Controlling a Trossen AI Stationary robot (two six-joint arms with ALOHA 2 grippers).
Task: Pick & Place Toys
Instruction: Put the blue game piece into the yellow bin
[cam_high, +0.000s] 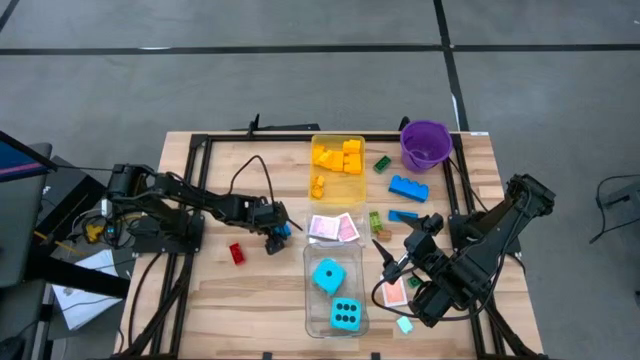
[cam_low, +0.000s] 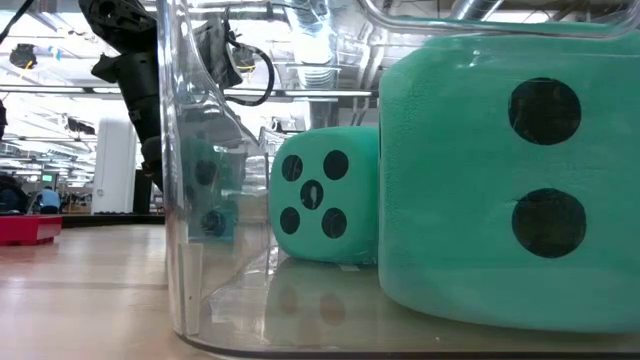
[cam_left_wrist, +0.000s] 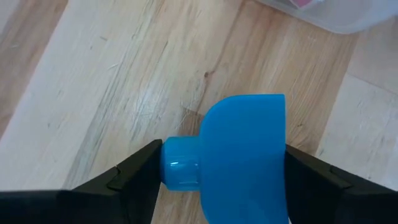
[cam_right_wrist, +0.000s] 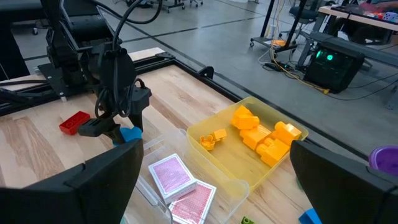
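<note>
The left gripper (cam_high: 277, 238) has its fingers pinched on a little blue brick (cam_left_wrist: 239, 152) just above the wooden surface (cam_high: 250, 300), likely to carry it to a tray, while the right gripper (cam_high: 392, 262) waits wide open nearby.

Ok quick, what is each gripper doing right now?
Left gripper: closed on a blue plastic piece.
Right gripper: open, holding nothing.

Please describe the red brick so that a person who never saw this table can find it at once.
Start from the left arm over the wooden table. Its left gripper holds a blue piece. The red brick lies flat on bare wood beside that gripper, outside every tray, and is the only red piece there.
</note>
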